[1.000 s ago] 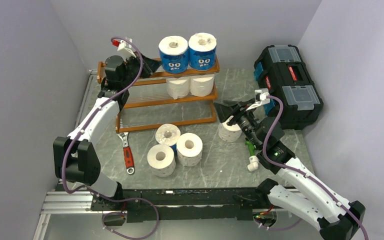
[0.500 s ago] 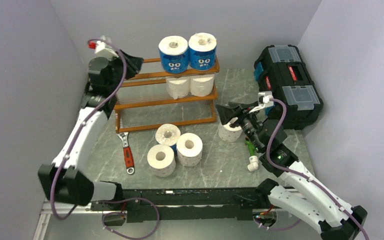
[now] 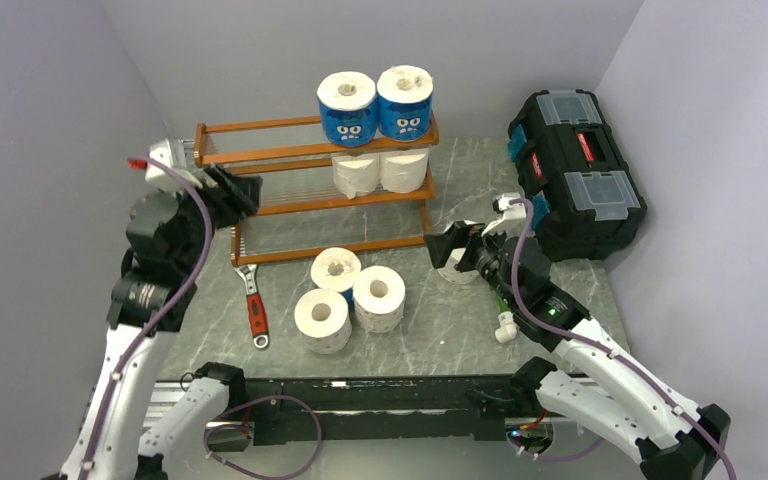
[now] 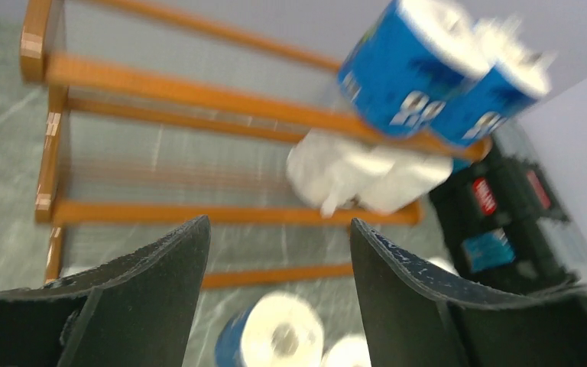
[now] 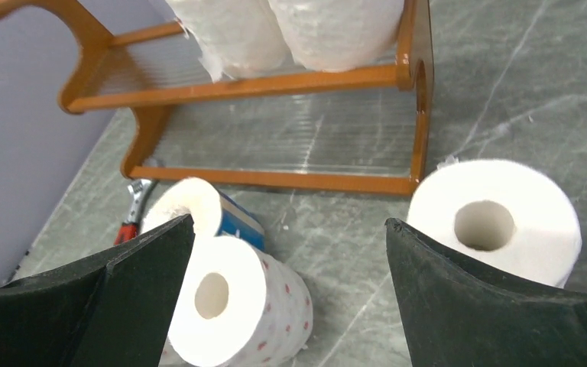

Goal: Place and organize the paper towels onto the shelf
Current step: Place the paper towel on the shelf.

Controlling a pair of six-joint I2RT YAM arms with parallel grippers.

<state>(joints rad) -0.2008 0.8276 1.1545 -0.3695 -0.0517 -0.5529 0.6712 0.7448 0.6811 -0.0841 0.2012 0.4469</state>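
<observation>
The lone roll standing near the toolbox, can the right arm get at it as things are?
Probably yes. The right gripper is open, close above the lone roll, which stands upright beside one finger with nothing between them. The shelf stands behind it, apart; a small sideways shift should do.

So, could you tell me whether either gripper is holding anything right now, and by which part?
Nothing is held: the left gripper and right gripper are both open and empty.

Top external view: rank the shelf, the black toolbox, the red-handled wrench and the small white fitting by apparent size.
1. shelf, largest
2. black toolbox, somewhat smaller
3. red-handled wrench, long but thin
4. white fitting, clearly smallest
</observation>
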